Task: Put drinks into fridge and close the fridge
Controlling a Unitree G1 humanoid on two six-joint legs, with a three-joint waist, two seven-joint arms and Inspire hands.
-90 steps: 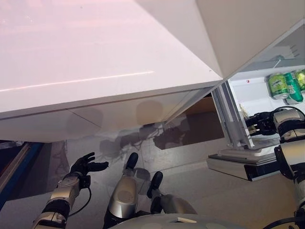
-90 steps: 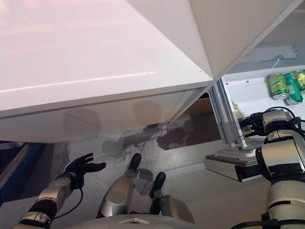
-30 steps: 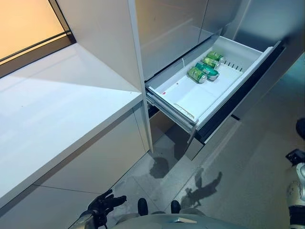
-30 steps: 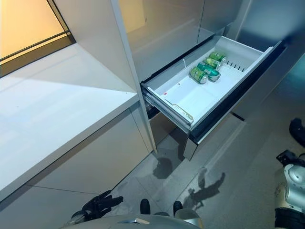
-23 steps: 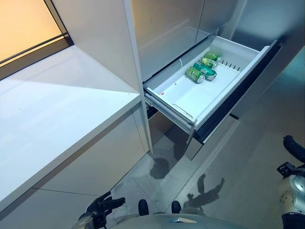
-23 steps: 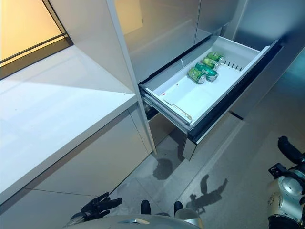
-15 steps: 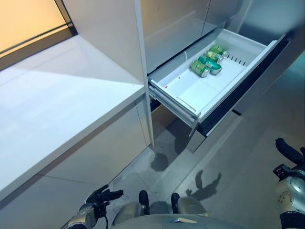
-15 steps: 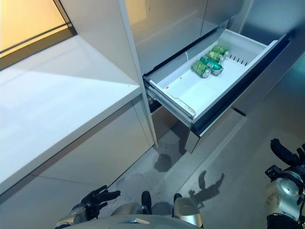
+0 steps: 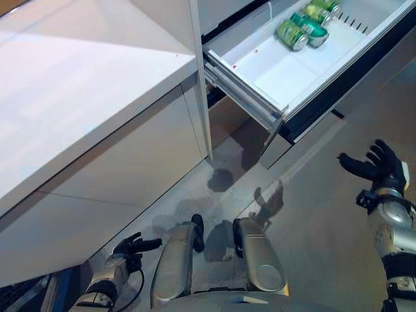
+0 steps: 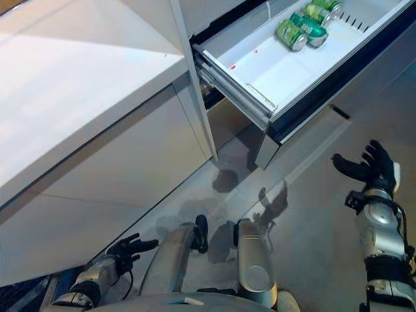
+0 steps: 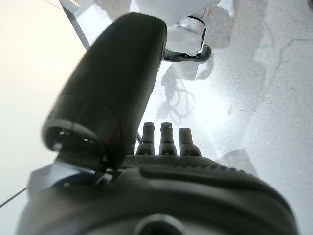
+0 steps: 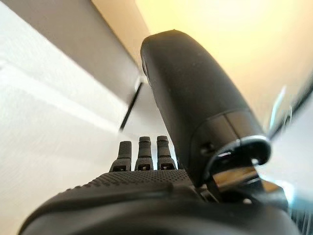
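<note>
Green cans [image 9: 303, 26] lie on their sides, close together, at the far end of the white fridge drawer [image 9: 273, 71], which stands pulled out from the cabinet front beside the white counter [image 9: 78, 97]. Pale patches show on the cans, but any writing on them is too small to tell. The right hand [image 9: 380, 170] is raised over the grey floor [image 9: 312, 221], in front of the drawer's dark front panel and apart from it, palm turned toward the drawer with fingers spread and empty. The left hand [image 9: 132, 247] hangs low near the floor below the counter, its fingers relaxed and loosely parted, thumb sticking out, holding nothing.
</note>
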